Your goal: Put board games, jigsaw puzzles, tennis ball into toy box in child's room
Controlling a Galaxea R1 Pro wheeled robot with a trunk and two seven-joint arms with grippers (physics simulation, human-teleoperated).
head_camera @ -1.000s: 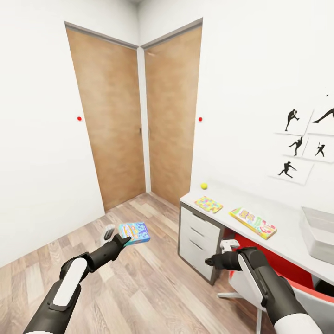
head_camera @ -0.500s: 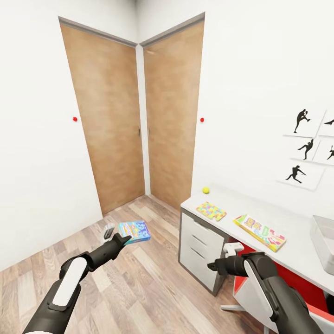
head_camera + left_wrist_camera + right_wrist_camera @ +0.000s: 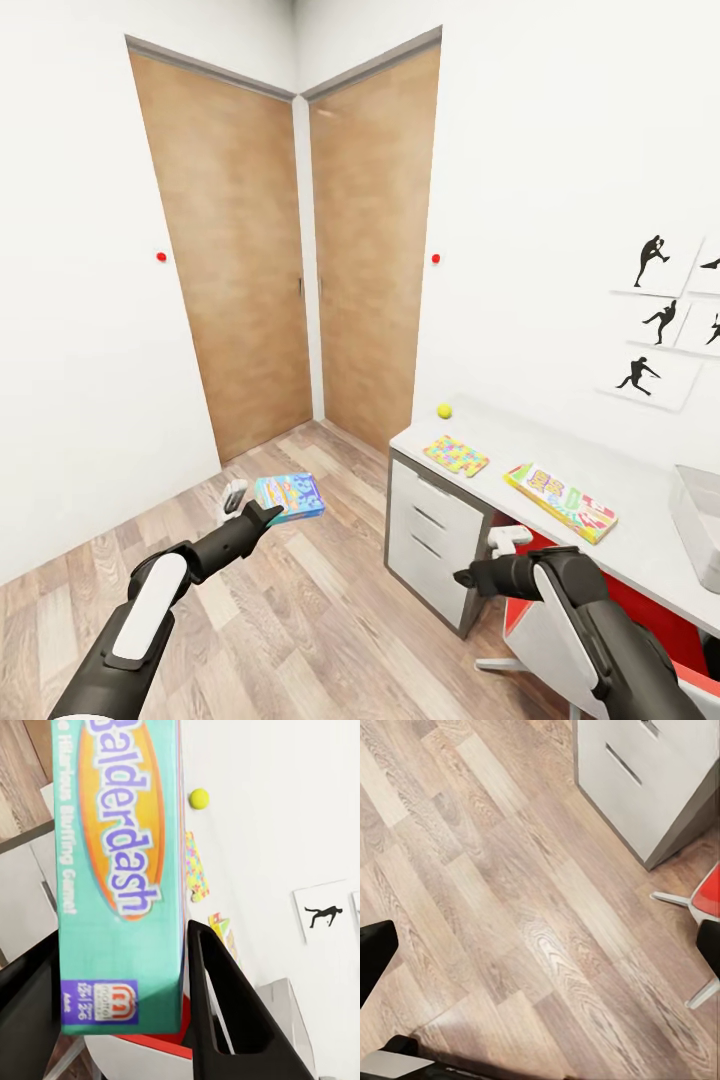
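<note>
Blue board game is being gripped by the left gripper, fingers clamped on its faces, held over the wood floor. On the table are lying the tennis ball, one jigsaw puzzle, the SKIP-BO box; the toy box is sitting at the far end. Right gripper is being held open beside the drawers.
</note>
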